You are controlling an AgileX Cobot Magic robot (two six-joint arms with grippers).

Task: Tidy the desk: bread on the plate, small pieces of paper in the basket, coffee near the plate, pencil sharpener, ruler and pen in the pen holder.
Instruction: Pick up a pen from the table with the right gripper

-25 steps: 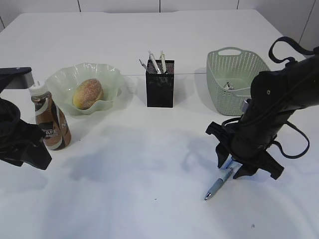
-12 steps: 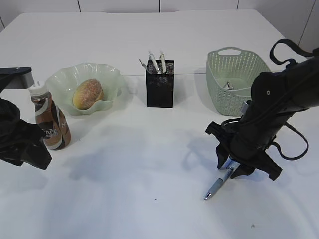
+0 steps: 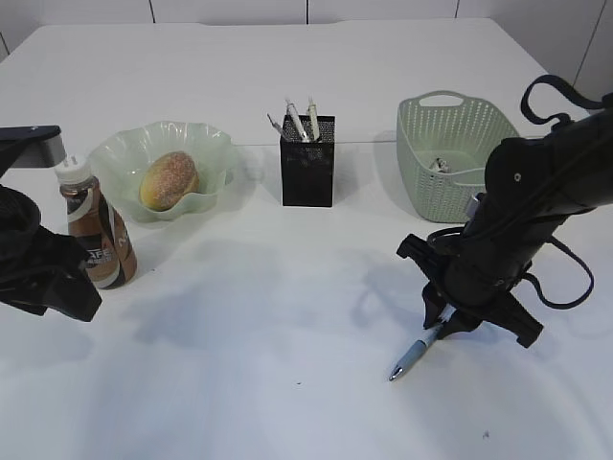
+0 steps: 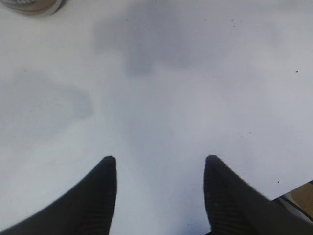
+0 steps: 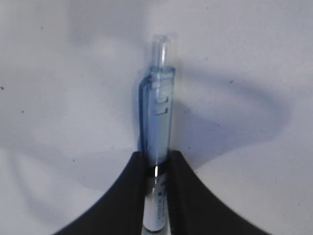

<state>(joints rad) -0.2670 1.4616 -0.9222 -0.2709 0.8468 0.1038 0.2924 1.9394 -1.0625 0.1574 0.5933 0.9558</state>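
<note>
My right gripper [image 3: 448, 321] is shut on a light-blue pen [image 3: 412, 356] low over the white desk [image 3: 287, 316], front right. In the right wrist view its jaws [image 5: 156, 155] pinch the pen's [image 5: 157, 117] barrel below the clip. My left gripper [image 4: 159, 159] hangs open over bare desk, just in front of the coffee [image 3: 96, 230]. The bread [image 3: 169, 180] lies in the green plate [image 3: 206, 144]. Several slim items stick out of the black pen holder [image 3: 307, 172]; I cannot pick out the ruler among them. The pencil sharpener is out of view.
The sage-green basket [image 3: 450, 134] stands at the back right with small white paper pieces [image 3: 439, 165] inside. The coffee bottle's base [image 4: 34, 5] shows at the top left of the left wrist view. The desk's edge [image 4: 298, 188] lies near the left gripper.
The right gripper's jaws have closed onto the pen, and the pen's tip has shifted slightly left. The left arm has stayed put.
</note>
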